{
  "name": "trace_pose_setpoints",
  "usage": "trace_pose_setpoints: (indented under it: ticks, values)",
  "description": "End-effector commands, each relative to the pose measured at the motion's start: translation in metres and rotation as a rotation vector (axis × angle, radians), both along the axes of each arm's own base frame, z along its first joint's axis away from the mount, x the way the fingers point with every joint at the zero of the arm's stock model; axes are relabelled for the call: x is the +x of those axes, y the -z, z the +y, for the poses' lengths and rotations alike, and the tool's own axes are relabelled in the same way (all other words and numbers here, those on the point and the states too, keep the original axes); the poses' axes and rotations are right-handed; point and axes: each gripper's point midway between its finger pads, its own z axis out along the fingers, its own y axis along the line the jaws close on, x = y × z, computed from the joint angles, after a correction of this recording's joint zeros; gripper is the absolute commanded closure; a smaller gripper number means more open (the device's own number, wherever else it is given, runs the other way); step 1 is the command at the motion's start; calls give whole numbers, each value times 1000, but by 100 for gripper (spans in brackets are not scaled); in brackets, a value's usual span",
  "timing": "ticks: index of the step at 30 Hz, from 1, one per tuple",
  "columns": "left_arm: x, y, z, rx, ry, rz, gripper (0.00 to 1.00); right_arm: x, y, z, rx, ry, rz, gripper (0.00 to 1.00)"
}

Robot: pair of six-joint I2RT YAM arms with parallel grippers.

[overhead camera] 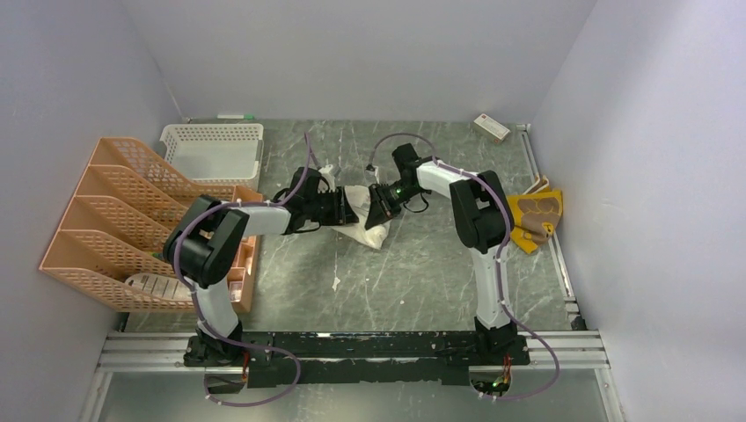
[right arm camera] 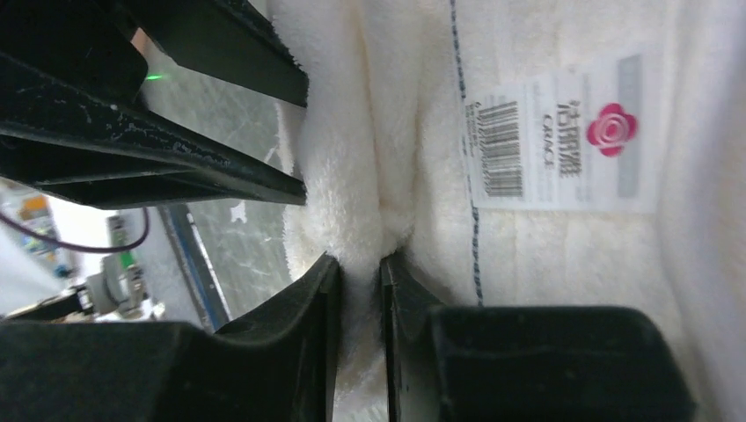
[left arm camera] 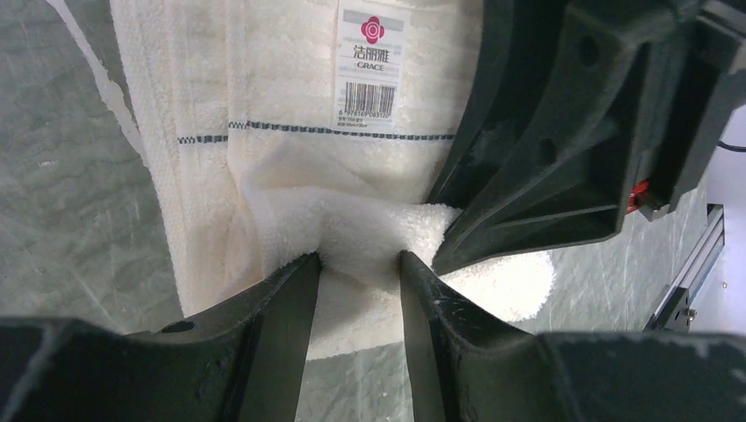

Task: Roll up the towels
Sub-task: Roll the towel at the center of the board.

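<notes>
Black base rail (overhead camera: 352, 347), grey marbled table (overhead camera: 422, 272), off-white towel (overhead camera: 368, 232), pale walls (overhead camera: 352, 53)

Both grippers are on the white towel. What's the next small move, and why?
The left gripper and right gripper each pinch a fold of the white towel, which lies bunched between them, not yet rolled. I'd probably draw them apart a little to pull it flat before starting the roll.
</notes>
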Motion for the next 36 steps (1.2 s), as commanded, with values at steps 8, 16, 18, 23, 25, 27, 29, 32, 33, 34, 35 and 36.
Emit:
trace_pose_setpoints:
  ticks: [8,16,18,23,25,27,29,32,33,34,35,36]
  values:
    - [5,31,32,65,-97,66,50,99,-69,-95,-497,436,-599,25]
    - [4,33,25,39,-57,77,50,2,-134,-22,-336,95,-1270,0]
    - [4,35,21,29,-41,88,50,-28,-122,-11,-274,-30,-1333,0]
    - [5,36,15,4,-18,104,49,-60,-91,-4,-268,-212,-1372,0]
    - [6,36,13,-3,-12,105,50,-60,-82,-2,-295,-257,-1377,0]
    - [6,36,11,-10,-7,107,50,-57,-75,2,-317,-289,-1387,1]
    - [6,36,10,-13,-2,110,50,-53,-68,7,-350,-320,-1413,2]
    - [6,34,10,-15,5,110,50,-38,-57,8,-468,-341,-1482,4]
    - [6,34,9,-15,6,111,50,-33,-53,7,-508,-341,-1498,6]
    - [6,34,9,-16,9,111,50,-27,-48,5,-549,-339,-1505,6]
    - [6,34,9,-16,10,112,50,-22,-44,4,-582,-336,-1511,7]
    - [6,34,9,-16,13,112,50,-17,-40,2,-618,-332,-1512,8]
